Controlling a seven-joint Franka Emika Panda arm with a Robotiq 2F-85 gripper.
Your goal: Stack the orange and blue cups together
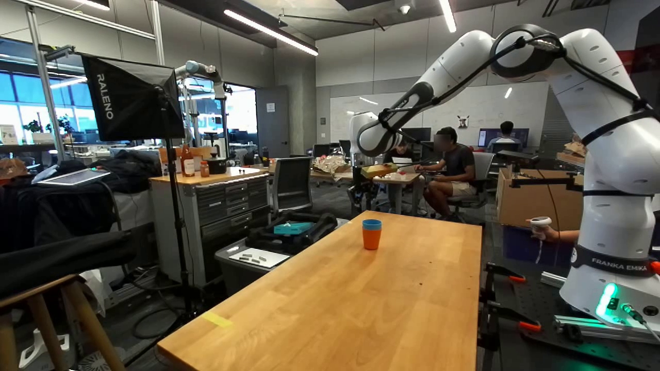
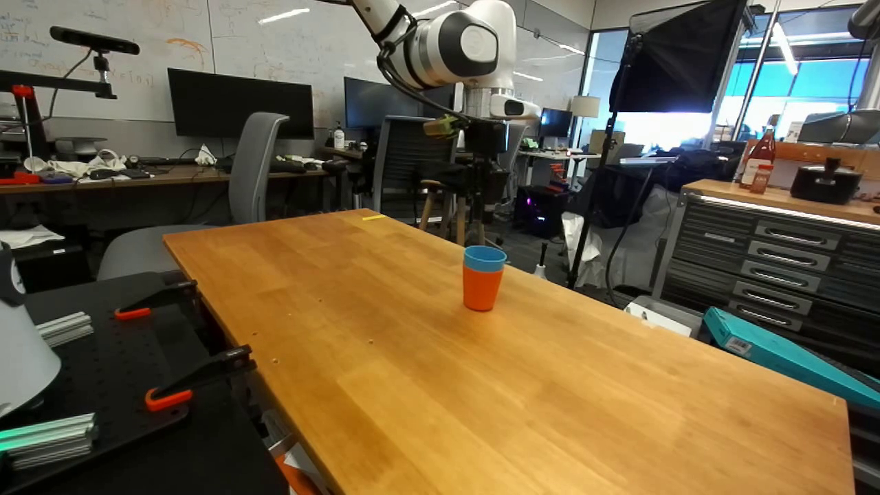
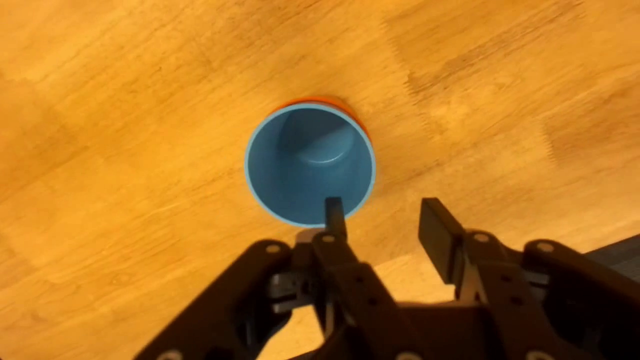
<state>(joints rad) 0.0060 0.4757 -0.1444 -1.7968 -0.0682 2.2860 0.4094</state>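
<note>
The blue cup [image 1: 372, 224] sits inside the orange cup [image 1: 371, 240], and both stand upright on the wooden table. In both exterior views only the blue cup's upper band [image 2: 485, 258] shows above the orange cup [image 2: 481, 289]. The wrist view looks down into the empty blue cup [image 3: 305, 170], with a thin edge of the orange cup [image 3: 327, 100] behind its rim. My gripper [image 3: 382, 202] is open with nothing between its fingers. It is above the cups and to one side; one finger overlaps the blue rim in the wrist view. The gripper also shows in an exterior view [image 1: 361, 198].
The wooden table [image 2: 385, 385] carries the cups and a strip of yellow tape [image 1: 217, 319] near one end. Black clamps with orange tips [image 2: 168, 399] sit along the robot's side. A softbox light stand [image 1: 172, 206] and a drawer cabinet [image 1: 227, 201] stand beyond the table.
</note>
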